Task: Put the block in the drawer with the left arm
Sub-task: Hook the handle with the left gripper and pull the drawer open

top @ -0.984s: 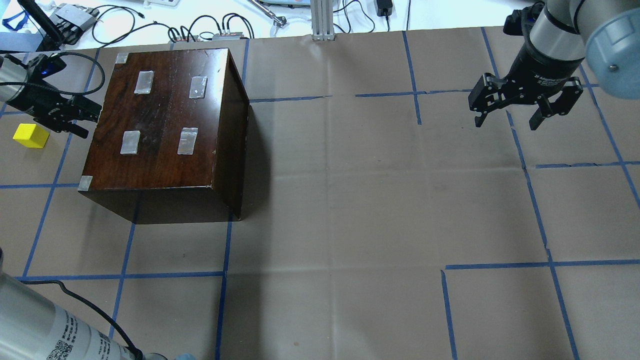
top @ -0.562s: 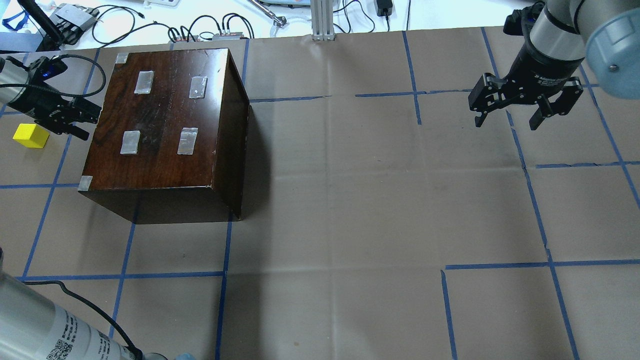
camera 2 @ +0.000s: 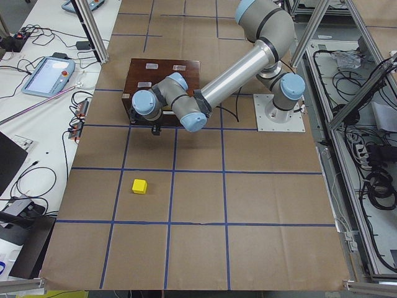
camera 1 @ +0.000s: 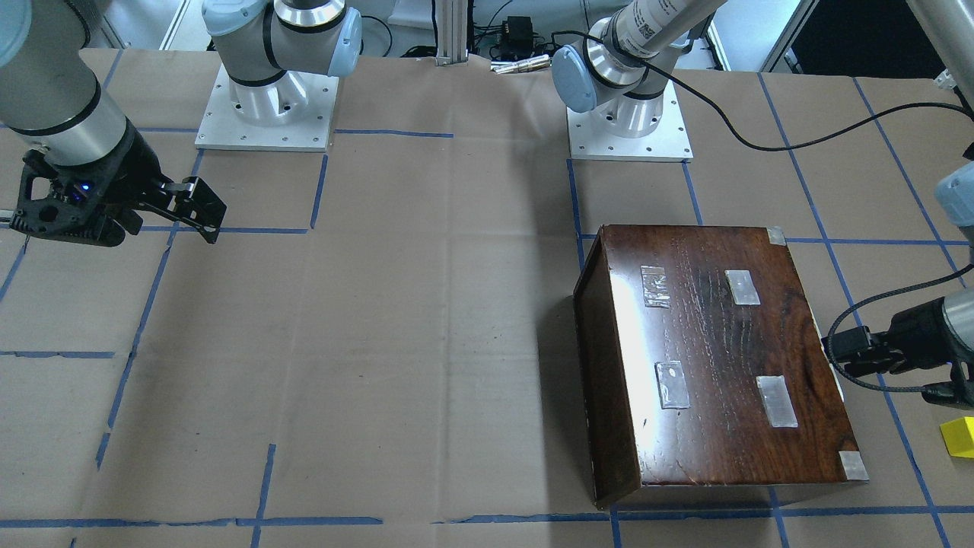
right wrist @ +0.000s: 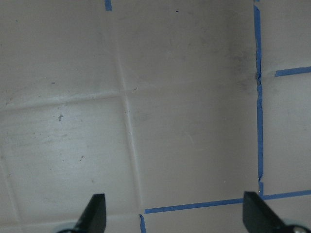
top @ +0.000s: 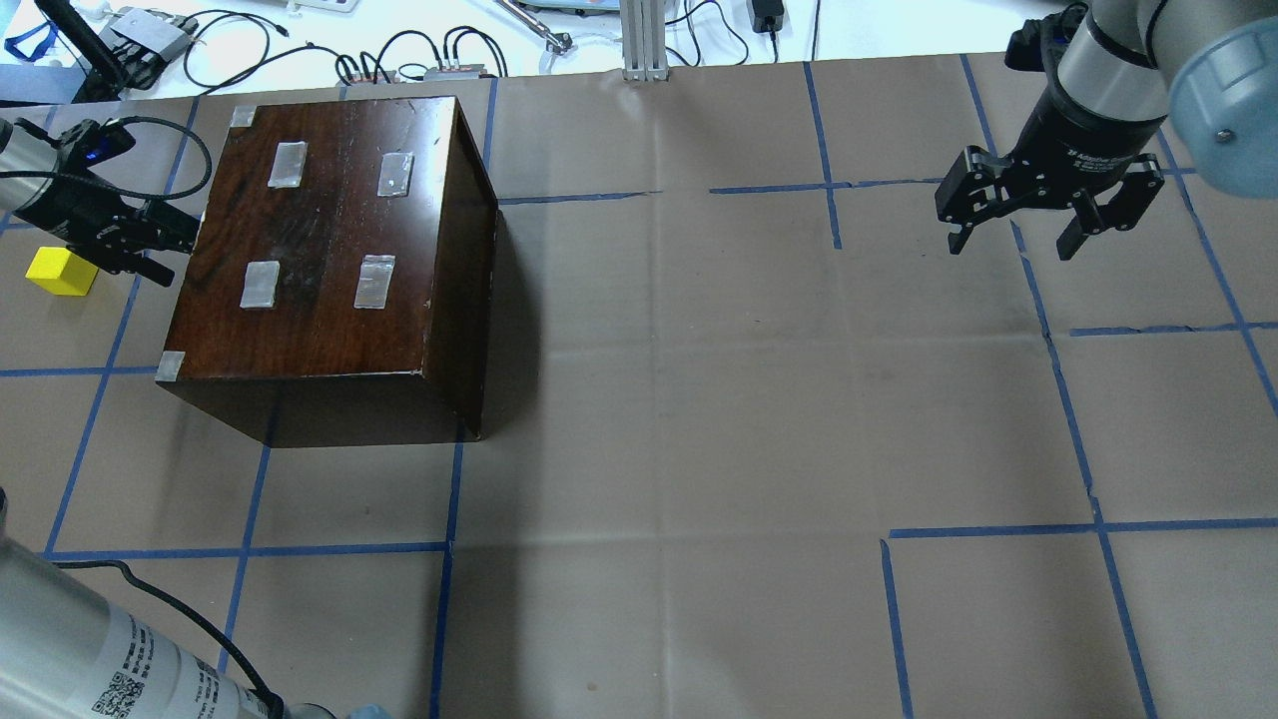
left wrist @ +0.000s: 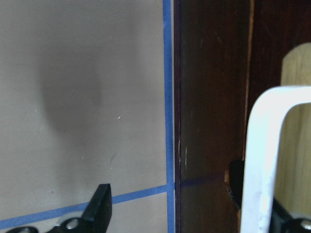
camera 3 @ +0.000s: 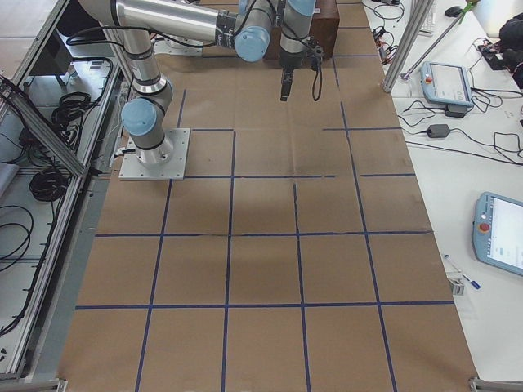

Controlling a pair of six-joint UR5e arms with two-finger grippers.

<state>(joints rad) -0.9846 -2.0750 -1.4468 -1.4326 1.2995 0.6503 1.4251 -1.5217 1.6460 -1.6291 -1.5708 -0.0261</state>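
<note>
1. The table (top: pixel 699 399) is covered in brown paper, a bit creased, with blue tape (top: pixel 245 549) lines making a grid.
2. A glossy dark wooden box (top: pixel 329 250) sits on it, over on the robot's left side.
3. A little yellow block (top: pixel 62 271) lies on the paper near the box, not touching it.
4. Two square metal base plates (camera 1: pixel 670 144) sit at the robot's edge.

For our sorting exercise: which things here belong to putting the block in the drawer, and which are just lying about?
Job: block, drawer, dark box, left gripper.
Lying about: right gripper, cables, teach pendant.
</note>
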